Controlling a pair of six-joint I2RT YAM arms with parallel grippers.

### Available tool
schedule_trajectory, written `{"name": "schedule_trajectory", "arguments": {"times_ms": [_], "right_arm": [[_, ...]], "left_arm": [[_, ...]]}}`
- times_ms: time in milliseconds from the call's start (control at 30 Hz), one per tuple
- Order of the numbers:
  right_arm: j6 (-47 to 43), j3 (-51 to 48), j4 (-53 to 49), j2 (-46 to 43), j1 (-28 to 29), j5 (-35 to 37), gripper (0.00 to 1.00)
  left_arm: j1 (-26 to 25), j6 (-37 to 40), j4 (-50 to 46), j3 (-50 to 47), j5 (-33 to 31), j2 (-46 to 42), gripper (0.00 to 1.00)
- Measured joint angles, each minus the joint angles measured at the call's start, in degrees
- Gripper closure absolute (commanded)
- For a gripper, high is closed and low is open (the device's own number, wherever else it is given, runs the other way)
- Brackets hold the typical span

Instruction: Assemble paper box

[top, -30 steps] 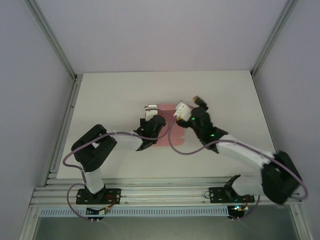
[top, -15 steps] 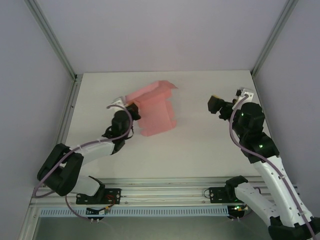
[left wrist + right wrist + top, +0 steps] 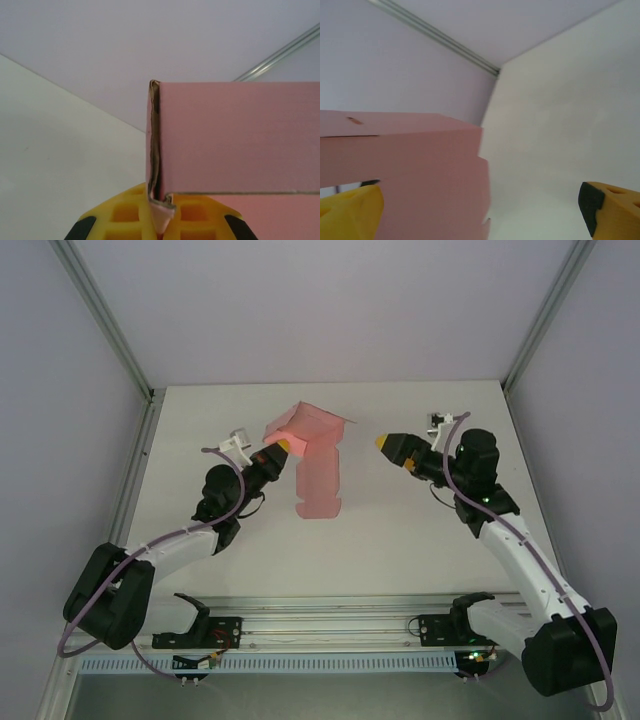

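Paper box [image 3: 318, 465] lay mid-table [image 3: 420, 530], long axis running far to near, its raised far-left edge pinched between the left fingers [image 3: 283, 447], while the right fingers [image 3: 387, 442], spread wide, pointed at it from the right, still apart.

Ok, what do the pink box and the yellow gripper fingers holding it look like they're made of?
The paper box: thin matte pink card, apparently paper. Its cut edge shows a brownish, fibrous core, and the folds are crisp. The left gripper has fingers of smooth yellow material, probably hard plastic, moulded with a grid of square pockets. Whether it is printed or cast is unclear.
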Motion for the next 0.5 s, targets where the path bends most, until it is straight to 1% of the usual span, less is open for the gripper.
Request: {"name": "schedule_trajectory", "arguments": {"times_ms": [167, 367, 500], "right_arm": [[0.9, 0.0, 4.5, 1.9, 1.6, -3.1, 0.0], [0.9, 0.0, 6.3, 3.9, 5.2, -3.4, 0.0], [1.1, 0.0, 8.2, 4.9, 6.9, -2.6, 0.0]], "left_arm": [[0.0, -1.7, 3.9, 0.0, 2.3, 3.1, 1.0], [0.0, -3.3, 6.5, 0.2, 4.7, 7.6, 1.0], [-0.1, -3.4, 6.7, 0.6, 5.3, 8.4, 1.0]]}}
